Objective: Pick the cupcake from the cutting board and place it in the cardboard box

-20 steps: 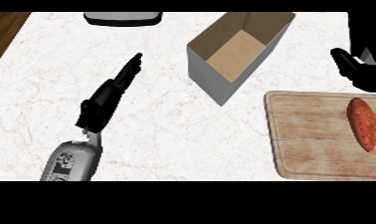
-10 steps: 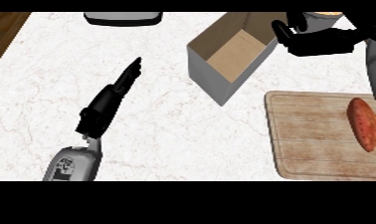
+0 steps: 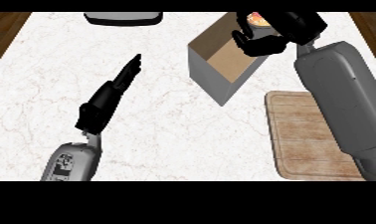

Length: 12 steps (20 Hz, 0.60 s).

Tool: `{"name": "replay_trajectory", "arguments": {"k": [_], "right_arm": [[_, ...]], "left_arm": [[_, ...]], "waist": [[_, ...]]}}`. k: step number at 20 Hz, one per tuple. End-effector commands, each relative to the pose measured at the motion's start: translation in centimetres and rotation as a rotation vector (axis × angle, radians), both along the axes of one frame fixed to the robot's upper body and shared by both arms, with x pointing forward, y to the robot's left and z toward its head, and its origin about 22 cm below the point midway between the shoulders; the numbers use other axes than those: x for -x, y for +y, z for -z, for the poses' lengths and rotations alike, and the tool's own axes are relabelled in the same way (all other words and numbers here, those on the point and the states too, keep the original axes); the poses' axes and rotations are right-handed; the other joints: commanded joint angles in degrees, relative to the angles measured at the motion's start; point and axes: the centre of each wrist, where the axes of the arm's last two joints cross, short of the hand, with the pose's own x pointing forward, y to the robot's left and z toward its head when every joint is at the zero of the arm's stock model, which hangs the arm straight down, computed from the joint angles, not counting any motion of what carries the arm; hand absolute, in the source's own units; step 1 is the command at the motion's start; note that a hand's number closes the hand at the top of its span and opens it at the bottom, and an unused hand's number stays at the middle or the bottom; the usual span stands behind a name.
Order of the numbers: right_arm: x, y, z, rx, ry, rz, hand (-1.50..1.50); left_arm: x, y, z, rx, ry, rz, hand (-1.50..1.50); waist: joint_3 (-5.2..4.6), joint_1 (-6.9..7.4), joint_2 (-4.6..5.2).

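The right hand (image 3: 273, 33) is up over the far end of the cardboard box (image 3: 220, 63). Its black fingers are curled around the cupcake (image 3: 256, 18), and only a bit of the orange and pink top peeks out. The cupcake is up in the air above the open box, not down inside it. The grey right forearm (image 3: 339, 98) lies across the cutting board (image 3: 305, 138) and hides part of it. The left hand (image 3: 110, 96) is out over the white counter (image 3: 51, 73), well apart from the box, with its fingers straight and holding nothing. A grey tray (image 3: 123, 17) sits at the far edge of the counter.
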Motion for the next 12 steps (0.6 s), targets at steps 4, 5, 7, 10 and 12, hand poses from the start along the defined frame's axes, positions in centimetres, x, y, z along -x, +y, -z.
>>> {"name": "replay_trajectory", "arguments": {"k": [4, 5, 7, 10, 12], "right_arm": [[-3.2, 1.5, 4.2, -0.021, 0.268, 0.056, -1.5], [-3.0, 0.7, 4.7, -0.026, 0.307, 0.054, -1.5], [-3.5, 2.0, 5.9, -0.028, 0.298, 0.021, -1.5], [-4.0, -0.1, 7.7, -0.126, 0.315, -0.004, -1.5], [-3.9, 0.2, 7.1, -0.282, 0.35, -0.041, -1.5]], "left_arm": [[-0.4, -1.8, -1.0, 0.001, 0.006, 0.014, 0.0], [-0.2, 0.4, -0.2, -0.012, 0.002, 0.002, 0.0], [-0.5, 0.6, 1.5, 0.029, 0.008, 0.002, 0.0], [0.0, -0.6, -0.1, 0.015, -0.005, 0.014, 0.0], [0.4, 0.0, 0.3, 0.003, 0.004, -0.013, 0.0]], "waist": [[0.01, 0.55, 0.23], [-0.01, 0.11, 0.08], [-0.02, 0.02, 0.17], [0.02, 0.26, 0.24], [0.03, -0.01, 0.09]]}}
